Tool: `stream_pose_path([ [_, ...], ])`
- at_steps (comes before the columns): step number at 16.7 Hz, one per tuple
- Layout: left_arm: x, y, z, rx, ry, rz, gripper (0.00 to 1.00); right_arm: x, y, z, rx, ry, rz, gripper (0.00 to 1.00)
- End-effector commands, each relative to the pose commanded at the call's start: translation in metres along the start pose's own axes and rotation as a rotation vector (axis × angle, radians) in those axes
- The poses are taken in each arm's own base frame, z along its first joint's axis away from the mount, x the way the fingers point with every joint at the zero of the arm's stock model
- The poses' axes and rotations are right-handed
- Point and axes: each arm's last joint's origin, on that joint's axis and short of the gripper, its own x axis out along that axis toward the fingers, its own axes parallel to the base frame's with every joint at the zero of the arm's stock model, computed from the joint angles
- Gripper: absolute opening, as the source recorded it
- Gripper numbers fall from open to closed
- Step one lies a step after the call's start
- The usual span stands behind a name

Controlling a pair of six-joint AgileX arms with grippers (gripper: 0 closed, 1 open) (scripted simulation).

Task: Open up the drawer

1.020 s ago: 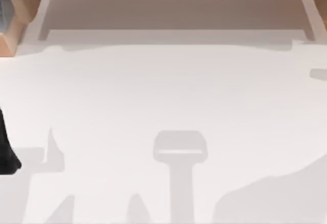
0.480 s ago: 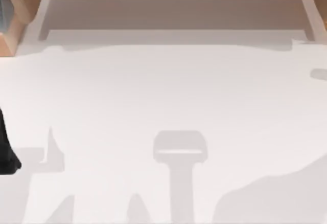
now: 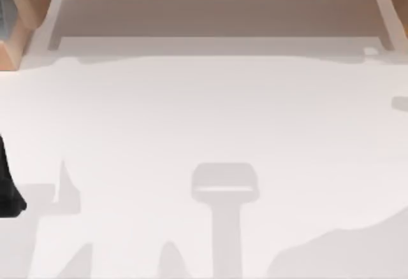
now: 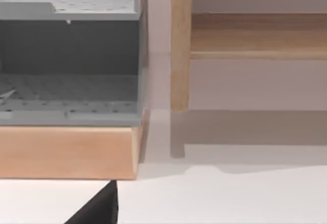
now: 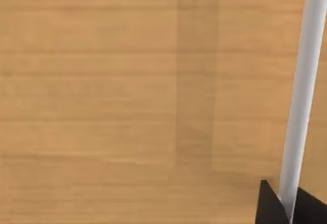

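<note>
Shadows at the desk's right edge have shifted. Right gripper straddles the drawer's pale bar handle, grip unclear. Rigid wood, smooth handle: grasp mid-bar. Left arm idles at the left edge.

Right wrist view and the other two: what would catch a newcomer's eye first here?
The right wrist view is the most striking: a wood panel seen close up, crossed by a pale bar with two dark fingertips at its end. In the left wrist view, a grey shelf unit sits on a wooden base. In the top view, arm shadows lie across the white table.
</note>
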Motion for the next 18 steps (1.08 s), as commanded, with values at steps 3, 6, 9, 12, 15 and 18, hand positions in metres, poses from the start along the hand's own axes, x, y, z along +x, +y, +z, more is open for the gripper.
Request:
stream_pose_path([
  [3,0.0,0.0,0.0,0.0,0.0,0.0,1.0,-0.027,0.002,0.001,0.001,0.0,0.006,0.0],
  [6,0.0,0.0,0.0,0.0,0.0,0.0,1.0,-0.039,0.001,0.001,-0.002,0.001,0.0,0.0],
  [9,0.0,0.0,0.0,0.0,0.0,0.0,1.0,-0.038,0.002,0.001,0.0,0.0,0.002,0.0],
  [12,0.0,0.0,0.0,0.0,0.0,0.0,1.0,-0.049,-0.004,-0.002,-0.013,0.0,-0.021,0.0],
  [15,0.0,0.0,0.0,0.0,0.0,0.0,1.0,-0.076,0.006,0.002,0.012,0.0,0.02,0.0],
  [18,0.0,0.0,0.0,0.0,0.0,0.0,1.0,-0.098,0.004,0.002,0.005,0.0,0.009,0.0],
])
